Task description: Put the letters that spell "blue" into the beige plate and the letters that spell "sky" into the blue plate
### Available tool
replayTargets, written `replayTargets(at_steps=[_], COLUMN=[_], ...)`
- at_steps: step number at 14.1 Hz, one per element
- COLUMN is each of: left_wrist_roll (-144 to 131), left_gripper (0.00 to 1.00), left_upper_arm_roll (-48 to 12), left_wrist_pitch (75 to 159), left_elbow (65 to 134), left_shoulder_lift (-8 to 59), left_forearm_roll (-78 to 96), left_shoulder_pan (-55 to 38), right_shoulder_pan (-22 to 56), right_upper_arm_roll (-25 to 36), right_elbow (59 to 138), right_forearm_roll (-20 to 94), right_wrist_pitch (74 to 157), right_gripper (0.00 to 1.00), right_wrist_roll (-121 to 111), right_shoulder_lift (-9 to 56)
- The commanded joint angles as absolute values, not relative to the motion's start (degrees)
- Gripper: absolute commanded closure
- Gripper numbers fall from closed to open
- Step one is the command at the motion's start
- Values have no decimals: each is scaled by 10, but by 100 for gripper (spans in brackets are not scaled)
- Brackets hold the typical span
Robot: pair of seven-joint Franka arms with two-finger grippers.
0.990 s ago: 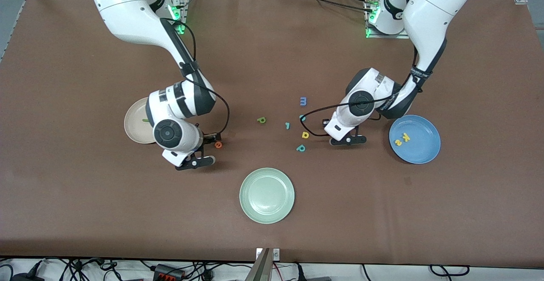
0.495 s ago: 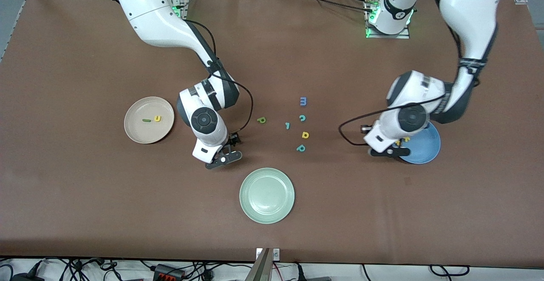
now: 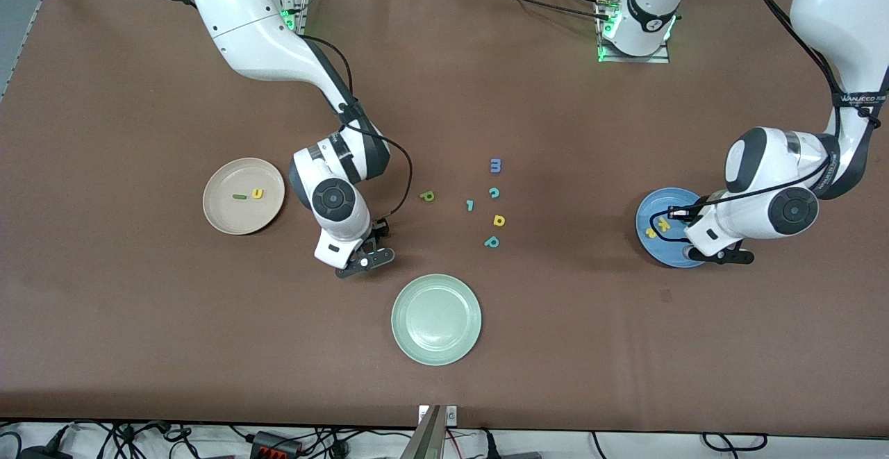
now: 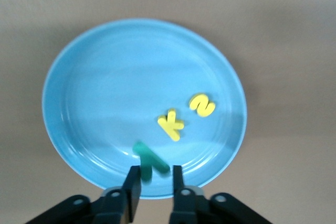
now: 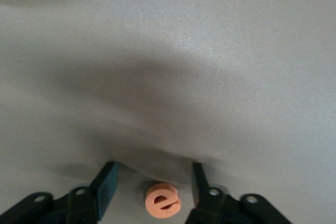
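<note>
Left gripper (image 4: 152, 187) over blue plate (image 4: 94, 98), fingers parted.

Even overhead light falls on my desk (image 3: 139, 320), with soft shadows under my arms. My right wrist view is washed pale and hazy; the teal letter (image 4: 149, 161) by my left hand (image 4: 153, 184) is blurred.

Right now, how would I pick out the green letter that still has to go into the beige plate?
Start at the beige plate toward the right arm's end of the table, then look past the right gripper to the loose letters mid-table. The green letter lies apart from that cluster, closest to the beige plate; its neighbours are teal, yellow or blue.
</note>
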State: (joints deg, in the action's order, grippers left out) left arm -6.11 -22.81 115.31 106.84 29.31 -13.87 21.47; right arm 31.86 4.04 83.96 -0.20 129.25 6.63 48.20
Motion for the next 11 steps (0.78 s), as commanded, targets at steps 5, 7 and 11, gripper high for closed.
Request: replayTargets(at_steps=[5, 7, 11], left_wrist_roll=[-58, -59, -58], left_gripper=[0, 0, 0], left_upper_arm_roll=[-265, -272, -285], left_wrist_pitch=[1017, 956, 853], left_elbow=[965, 900, 783], left_shoulder_lift=[280, 280, 272], left_forearm_roll=[-153, -144, -128], left_shoulder_pan=[208, 209, 207], right_shoulder_pan=[317, 318, 312], right_upper_arm_roll=[41, 41, 41], right_elbow=[838, 838, 837], right_forearm_roll=[-6, -6, -4], right_wrist_pitch=[1207, 1203, 1208], right_gripper=[40, 40, 48], right_wrist_roll=[64, 67, 61], right_shoulder_lift=[475, 475, 475])
